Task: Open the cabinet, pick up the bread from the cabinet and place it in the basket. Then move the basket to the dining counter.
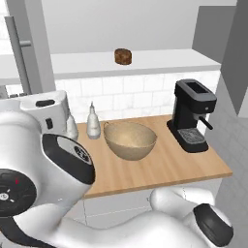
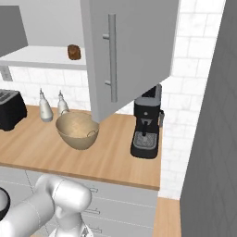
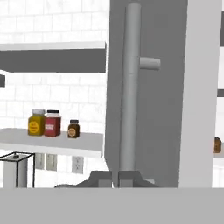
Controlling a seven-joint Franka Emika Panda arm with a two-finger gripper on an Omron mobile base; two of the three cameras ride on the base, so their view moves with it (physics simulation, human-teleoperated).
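Observation:
The cabinet (image 1: 169, 60) stands open, with its white shelf bare to see. The bread (image 1: 123, 56), a small dark brown chunk, sits on that shelf, also seen as the bread (image 2: 74, 52) and at the right edge as the bread (image 3: 217, 144). Below it on the wooden worktop rests the tan basket (image 1: 130, 139), the same basket (image 2: 77, 130) partly behind the open door (image 2: 139, 46). My gripper (image 3: 116, 177) is shut, its tips close together just before the lower end of a door's bar handle (image 3: 130, 87), with nothing between them. The dining counter is out of view.
A black coffee machine (image 1: 193, 114) stands right of the basket. Two white bottles (image 2: 45, 105) and a black toaster (image 2: 10, 109) stand to its left. Several jars (image 3: 52, 123) sit on an open wall shelf beyond the door. White tiles back the worktop.

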